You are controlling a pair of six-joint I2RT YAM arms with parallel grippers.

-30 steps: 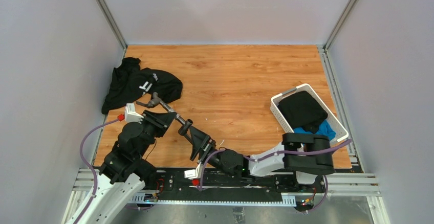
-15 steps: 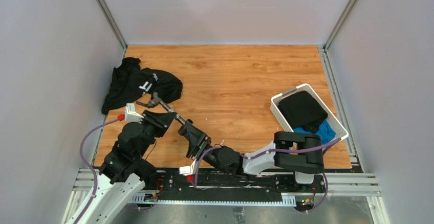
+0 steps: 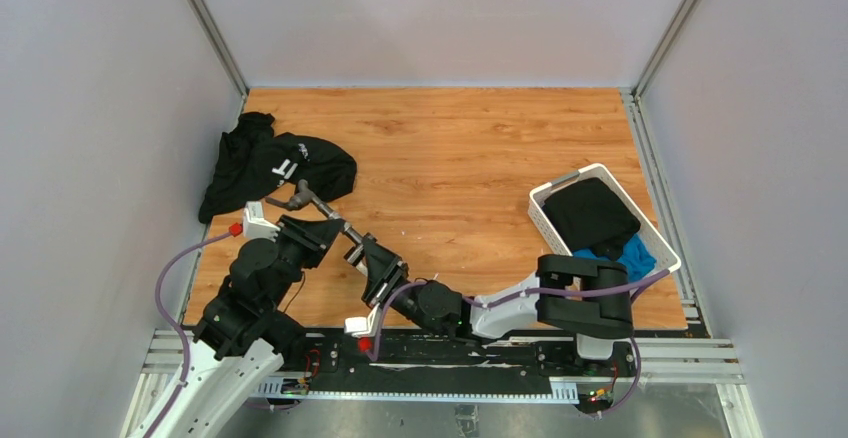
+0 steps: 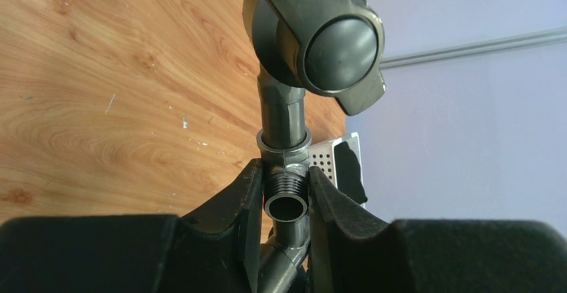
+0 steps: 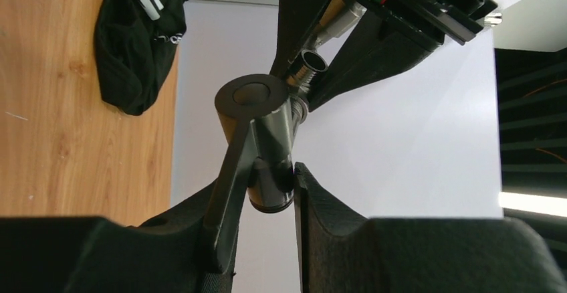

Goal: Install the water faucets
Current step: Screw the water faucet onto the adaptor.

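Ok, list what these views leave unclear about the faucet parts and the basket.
- Top view: where the faucet parts join; too small.
- Right wrist view: whether the right end effector pinches the faucet body; the lever handle covers one contact.
- Left wrist view: the lower end of the threaded fitting; the left end effector and bottom edge hide it.
- Top view: the basket bottom; black cloth covers it.

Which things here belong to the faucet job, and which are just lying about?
Job:
threaded fitting, in left tool
lever tap, in right tool

Lying about:
black garment
white basket
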